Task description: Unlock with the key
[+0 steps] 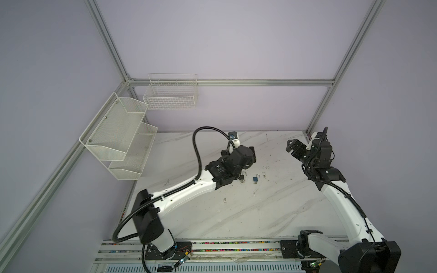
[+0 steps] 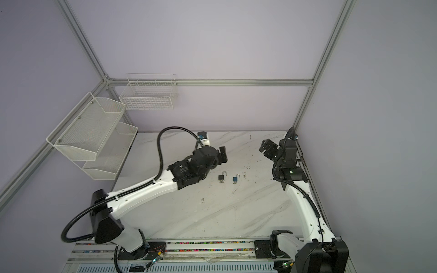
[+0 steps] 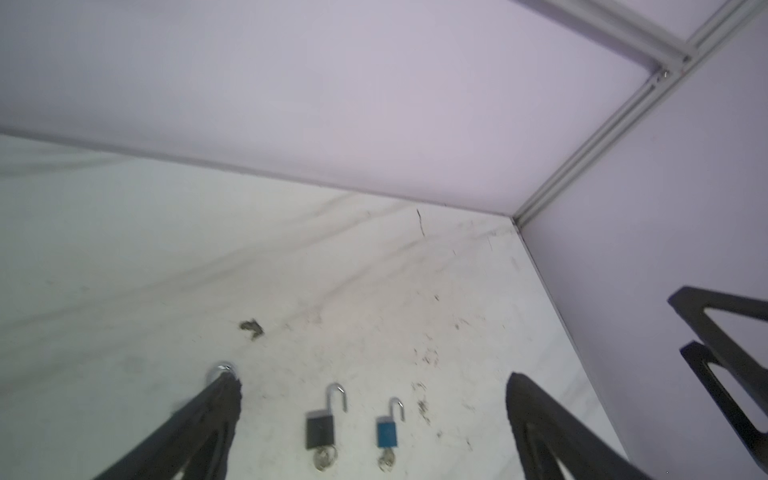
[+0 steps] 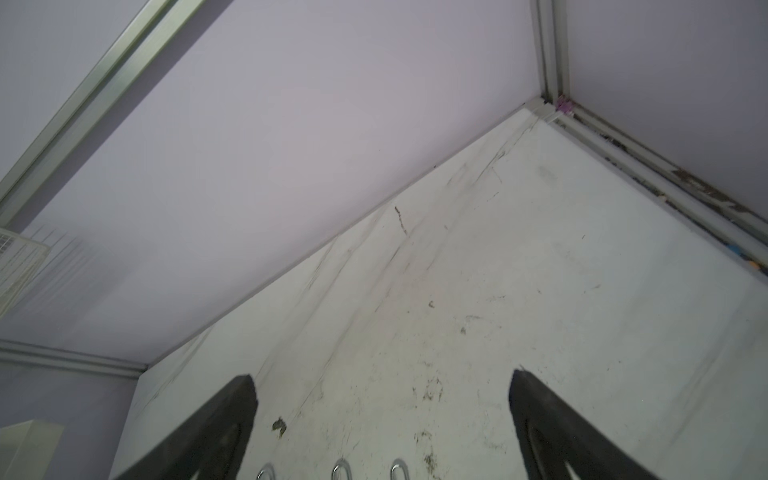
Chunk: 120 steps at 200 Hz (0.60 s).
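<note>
The left hand (image 3: pixel 372 380) is spread wide with nothing between its fingers. It hangs over the middle of the white marbled bench (image 2: pixel 212 212), a little to the rear of the locks in both top views.

A black padlock (image 3: pixel 320 430) and a blue padlock (image 3: pixel 386 432) lie flat on the bench side by side, near each other but not touching. Each has its shackle swung open and a key in its base: the black lock's key (image 3: pixel 324 457) and the blue lock's key (image 3: pixel 385 460).

A 3rd padlock (image 3: pixel 222 368) shows only a silver loop of shackle behind the tip of 1 left finger (image 3: pixel 224 399). The 2 do not touch, and I cannot tell whether that lock is open.

The right hand (image 4: pixel 382 374) is also fully spread and holds nothing. It is raised near the right rear corner of the bench, well apart from the padlocks (image 1: pixel 292 145).
</note>
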Each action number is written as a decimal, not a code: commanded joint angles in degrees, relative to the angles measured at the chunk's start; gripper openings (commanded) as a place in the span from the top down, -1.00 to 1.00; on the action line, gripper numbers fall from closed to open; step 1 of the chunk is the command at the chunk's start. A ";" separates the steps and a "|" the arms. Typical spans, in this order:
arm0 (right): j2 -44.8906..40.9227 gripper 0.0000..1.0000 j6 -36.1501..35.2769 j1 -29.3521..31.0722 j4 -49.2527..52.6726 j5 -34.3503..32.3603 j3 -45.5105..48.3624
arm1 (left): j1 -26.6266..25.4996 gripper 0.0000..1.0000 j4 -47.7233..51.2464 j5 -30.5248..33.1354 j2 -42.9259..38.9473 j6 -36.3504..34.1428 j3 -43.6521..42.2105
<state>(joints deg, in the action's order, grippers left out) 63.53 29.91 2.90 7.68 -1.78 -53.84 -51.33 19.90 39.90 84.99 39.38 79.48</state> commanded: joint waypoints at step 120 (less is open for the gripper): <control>24.84 -0.95 -26.43 -0.26 -75.50 -12.42 30.49 | 46.19 -1.00 -72.40 -12.05 -10.55 -38.12 -64.29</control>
<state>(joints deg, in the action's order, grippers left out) 86.70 10.04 2.87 -49.95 -18.13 -24.12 -6.09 -23.79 35.75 68.14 9.32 18.85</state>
